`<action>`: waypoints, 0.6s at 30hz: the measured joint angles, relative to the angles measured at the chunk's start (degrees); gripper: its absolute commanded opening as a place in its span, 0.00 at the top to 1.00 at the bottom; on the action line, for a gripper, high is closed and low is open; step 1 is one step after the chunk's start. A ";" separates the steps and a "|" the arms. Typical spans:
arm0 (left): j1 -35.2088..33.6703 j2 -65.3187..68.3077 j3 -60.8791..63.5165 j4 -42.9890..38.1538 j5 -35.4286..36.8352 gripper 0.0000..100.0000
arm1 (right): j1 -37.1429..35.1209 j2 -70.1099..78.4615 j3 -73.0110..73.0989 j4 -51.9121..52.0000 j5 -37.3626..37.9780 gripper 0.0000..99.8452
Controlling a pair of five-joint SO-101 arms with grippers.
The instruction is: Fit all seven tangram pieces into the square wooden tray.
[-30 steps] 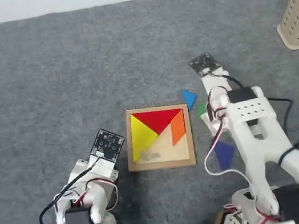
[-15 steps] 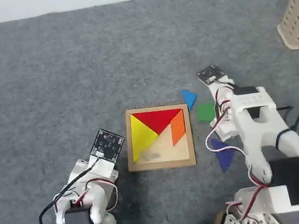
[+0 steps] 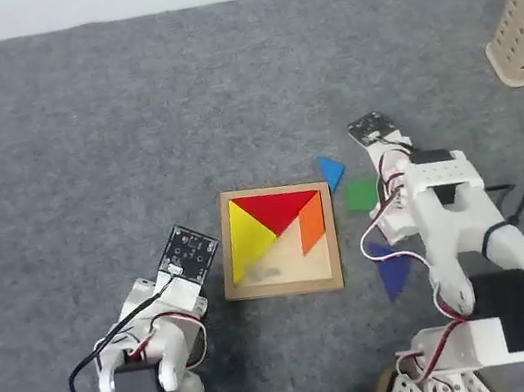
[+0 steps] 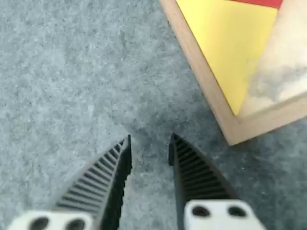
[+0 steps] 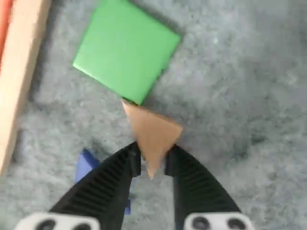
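Right wrist view: end effector (image 5: 151, 160) pinches tan triangle (image 5: 154, 130).

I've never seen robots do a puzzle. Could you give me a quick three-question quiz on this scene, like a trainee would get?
1. True or false: the green square lies inside the wooden tray.
2. Which pieces lie in the tray? A) the red piece, yellow piece and orange piece; B) green, blue and purple ones; C) none at all.
3. What shape is the tan piece pinched by the right gripper?
Key: 1 false; 2 A; 3 a triangle.
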 measured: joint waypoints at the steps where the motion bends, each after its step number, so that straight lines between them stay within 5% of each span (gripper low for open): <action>1: 0.00 0.00 0.00 0.00 0.00 0.88 | 0.00 0.00 -0.62 0.00 0.09 0.88; 13: 0.00 0.00 0.00 0.00 0.00 0.88 | 0.09 0.00 -3.69 -0.09 0.44 0.82; 18: 0.00 0.00 0.00 0.00 0.00 0.88 | -4.04 0.00 -4.57 -0.18 9.76 0.82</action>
